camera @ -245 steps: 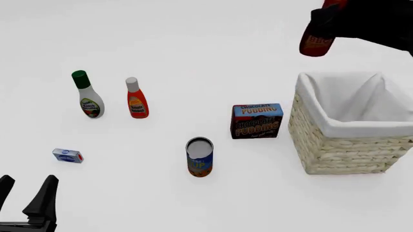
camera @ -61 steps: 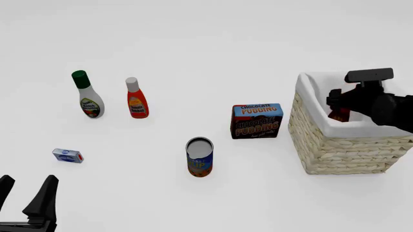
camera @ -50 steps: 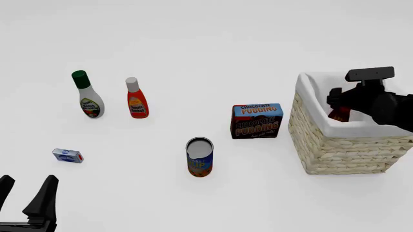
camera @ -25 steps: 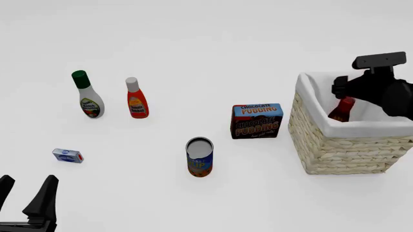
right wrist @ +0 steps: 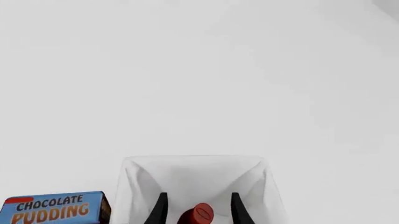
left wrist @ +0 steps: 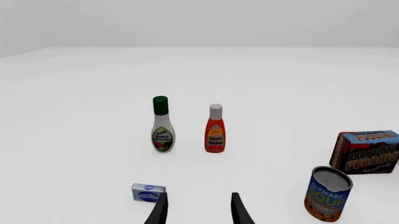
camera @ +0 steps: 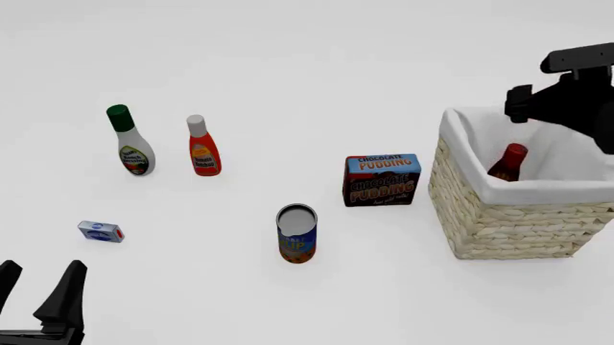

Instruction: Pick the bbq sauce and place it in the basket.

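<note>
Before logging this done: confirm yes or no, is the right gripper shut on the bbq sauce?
No. The right gripper is open above the bbq sauce, which leans inside the basket.

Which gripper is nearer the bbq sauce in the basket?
Right. The right gripper hangs open just above the bbq sauce inside the basket; the left gripper sits across the table.

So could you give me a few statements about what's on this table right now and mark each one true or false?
1. The bbq sauce is inside the basket. True.
2. The right gripper is clamped on the bottle. False: its fingers are apart, above the red cap.
3. The chocolate pudding box is in the basket. False: it stands on the table to the left of it.
4. The soup can stands upright. True.
5. The left gripper holds the green-capped bottle. False: it is open and empty.
</note>
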You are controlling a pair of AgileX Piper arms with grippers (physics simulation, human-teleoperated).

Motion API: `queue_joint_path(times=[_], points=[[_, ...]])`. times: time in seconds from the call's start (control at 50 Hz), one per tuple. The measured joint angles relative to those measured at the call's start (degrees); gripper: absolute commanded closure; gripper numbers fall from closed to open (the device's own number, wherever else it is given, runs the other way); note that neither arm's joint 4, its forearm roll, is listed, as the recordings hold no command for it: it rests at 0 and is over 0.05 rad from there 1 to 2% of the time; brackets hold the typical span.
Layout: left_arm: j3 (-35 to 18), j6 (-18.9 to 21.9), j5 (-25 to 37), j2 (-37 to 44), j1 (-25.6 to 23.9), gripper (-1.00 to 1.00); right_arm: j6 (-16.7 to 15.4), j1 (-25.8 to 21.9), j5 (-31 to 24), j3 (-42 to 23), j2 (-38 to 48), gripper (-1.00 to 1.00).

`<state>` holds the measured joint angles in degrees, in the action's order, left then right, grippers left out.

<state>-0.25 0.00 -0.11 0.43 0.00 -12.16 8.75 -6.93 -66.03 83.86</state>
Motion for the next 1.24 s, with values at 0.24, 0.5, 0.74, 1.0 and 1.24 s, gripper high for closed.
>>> queue_joint_path(times=[0.24,0.5,0.74,1.0,1.24], points=[[0.0,0.0,0.0,0.0,0.0,-1.00,-0.4,-1.1,-1.9,-0.8,-3.6,-1.00],[0.0,0.0,0.0,0.0,0.0,-1.00,-0.7,-2.2,-3.5,-1.3,-7.5,-1.00],[0.0,0.0,0.0,0.0,0.0,-1.00,-0.3,-2.5,-4.1,-1.6,-11.1,-1.00],[0.0,0.0,0.0,0.0,0.0,-1.00,0.3,-2.1,-4.7,-0.8,-15.4,-1.00],[0.0,0.0,0.0,0.0,0.0,-1.00,0.7,-2.0,-6.5,-0.2,-20.7,-1.00]])
